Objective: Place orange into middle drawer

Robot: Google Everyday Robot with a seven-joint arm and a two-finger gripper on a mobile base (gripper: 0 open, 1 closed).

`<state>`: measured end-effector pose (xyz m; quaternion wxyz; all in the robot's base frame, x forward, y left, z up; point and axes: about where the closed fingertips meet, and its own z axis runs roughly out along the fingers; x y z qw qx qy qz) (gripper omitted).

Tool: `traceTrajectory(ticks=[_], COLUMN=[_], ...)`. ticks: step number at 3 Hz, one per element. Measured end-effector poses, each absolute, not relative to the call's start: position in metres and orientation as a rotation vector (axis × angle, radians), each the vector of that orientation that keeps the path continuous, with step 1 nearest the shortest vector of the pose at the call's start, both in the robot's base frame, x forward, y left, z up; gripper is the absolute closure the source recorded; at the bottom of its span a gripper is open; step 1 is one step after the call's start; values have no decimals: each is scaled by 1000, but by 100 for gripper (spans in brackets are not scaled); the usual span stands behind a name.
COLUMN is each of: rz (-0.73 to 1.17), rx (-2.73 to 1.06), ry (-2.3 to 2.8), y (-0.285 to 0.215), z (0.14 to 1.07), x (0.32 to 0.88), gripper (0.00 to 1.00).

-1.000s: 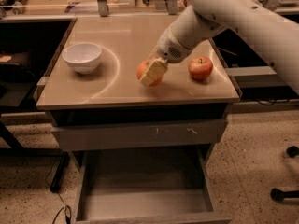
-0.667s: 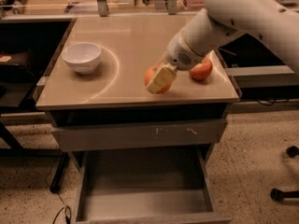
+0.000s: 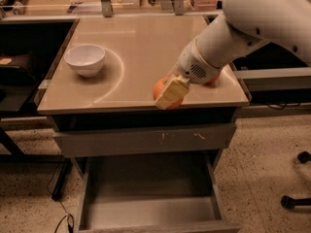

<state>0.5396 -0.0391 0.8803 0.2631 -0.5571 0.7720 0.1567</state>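
My gripper (image 3: 167,97) is shut on the orange (image 3: 158,88) and holds it just above the front edge of the tabletop (image 3: 146,42), right of centre. One pale finger (image 3: 171,92) covers the front of the fruit; the other finger is hidden behind it. The middle drawer (image 3: 150,210) is pulled open below, showing its plain grey floor and low side walls. It lies beneath and in front of the held orange.
A white bowl (image 3: 85,59) stands on the left of the tabletop. A red apple (image 3: 213,82) is mostly hidden behind my arm at the right. A shut drawer front with pale scratches (image 3: 146,139) sits above the open drawer. Chair castors (image 3: 294,200) are on the floor at right.
My gripper has carried the orange from mid-table toward the front edge and a little right. My arm now covers most of the red apple.
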Motion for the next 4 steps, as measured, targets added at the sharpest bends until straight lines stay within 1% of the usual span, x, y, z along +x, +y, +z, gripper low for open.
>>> traceTrajectory(ticks=[1,2,3,4], rz=[467,558,639,639], rx=[-1486,-1383,-1256,-1257], ry=[2128,2195,2305,2303], y=[-44,-49,-57,-57], z=[866,833,754,755], x=[517,479,440,440], gripper=[100,100,100,100])
